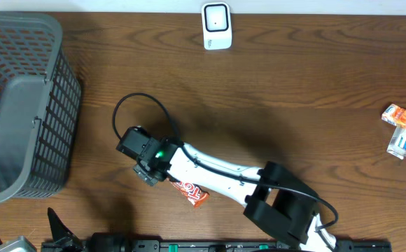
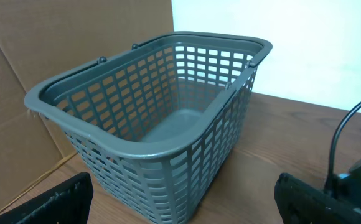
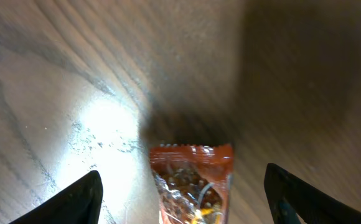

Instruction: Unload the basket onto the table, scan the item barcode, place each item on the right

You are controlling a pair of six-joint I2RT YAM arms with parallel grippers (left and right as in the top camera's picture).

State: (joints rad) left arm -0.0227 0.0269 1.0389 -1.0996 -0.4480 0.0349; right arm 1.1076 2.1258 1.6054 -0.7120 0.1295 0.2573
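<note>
Near the front edge of the counter [image 1: 294, 84], flat on the wood under the right arm: a red snack packet [image 3: 192, 180], crimped end pointing away from the wrist camera. Spread wide: right end effector [image 3: 183, 186], one finger to each side of the packet, not touching it as far as can be seen. Spread too, and empty: left end effector [image 2: 180, 205], facing the grey basket [image 2: 137, 140]. Well apart, at the far edge: white scanner [image 1: 216, 26].

Probably light, thin and crinkly, with a slick film skin and crushable contents. Likely to slide on the wood or buckle under a hard squeeze. Best pinched across the narrow width, near the middle, with gentle pressure. Barcode not visible, possibly underneath; hard to say from this close, glare-washed view. Worth keeping the printed faces clear of the fingers for the scan.
</note>
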